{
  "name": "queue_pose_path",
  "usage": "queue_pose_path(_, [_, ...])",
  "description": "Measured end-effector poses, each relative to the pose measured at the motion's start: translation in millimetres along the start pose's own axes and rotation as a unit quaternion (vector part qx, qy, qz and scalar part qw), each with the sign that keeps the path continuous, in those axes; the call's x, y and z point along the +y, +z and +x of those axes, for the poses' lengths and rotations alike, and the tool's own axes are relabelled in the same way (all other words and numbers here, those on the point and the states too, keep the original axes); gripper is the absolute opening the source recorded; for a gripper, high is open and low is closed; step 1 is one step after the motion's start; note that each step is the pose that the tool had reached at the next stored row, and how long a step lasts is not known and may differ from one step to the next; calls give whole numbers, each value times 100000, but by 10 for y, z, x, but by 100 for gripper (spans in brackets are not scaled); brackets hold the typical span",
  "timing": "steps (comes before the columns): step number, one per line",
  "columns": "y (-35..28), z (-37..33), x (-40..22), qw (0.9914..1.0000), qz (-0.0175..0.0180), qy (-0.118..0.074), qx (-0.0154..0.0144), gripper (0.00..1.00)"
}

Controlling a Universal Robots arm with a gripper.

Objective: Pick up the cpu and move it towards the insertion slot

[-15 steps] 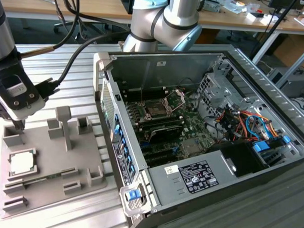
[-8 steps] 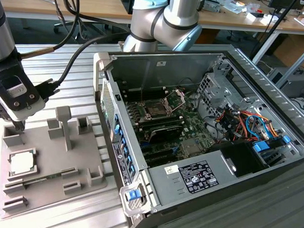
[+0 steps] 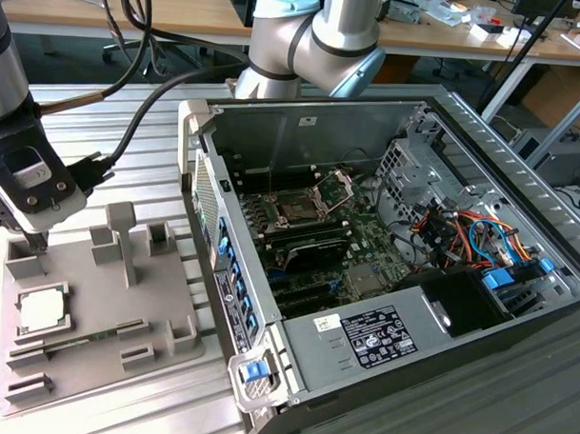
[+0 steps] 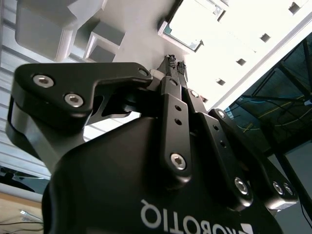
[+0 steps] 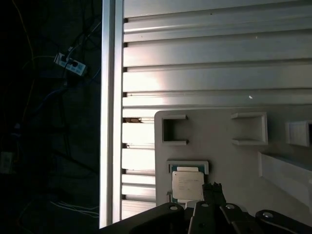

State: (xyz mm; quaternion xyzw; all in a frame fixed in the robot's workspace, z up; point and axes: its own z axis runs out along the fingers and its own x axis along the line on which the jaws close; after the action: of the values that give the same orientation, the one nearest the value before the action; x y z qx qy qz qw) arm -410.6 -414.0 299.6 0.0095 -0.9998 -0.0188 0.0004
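Silver-topped cpu (image 3: 41, 308) sits in the grey tray (image 3: 96, 310). Close by hangs the gripper (image 3: 34, 237), fingers pinched together, empty.

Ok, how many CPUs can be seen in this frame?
1. The cpu lies in a pocket of the grey tray, at the exterior view's left. Whether the insertion slot in the computer case holds another cannot be told.
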Motion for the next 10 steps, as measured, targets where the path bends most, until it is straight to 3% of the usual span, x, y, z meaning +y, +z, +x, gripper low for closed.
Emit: queue_pose_path(10, [10,0,-14,100000,-2,0,-1,11])
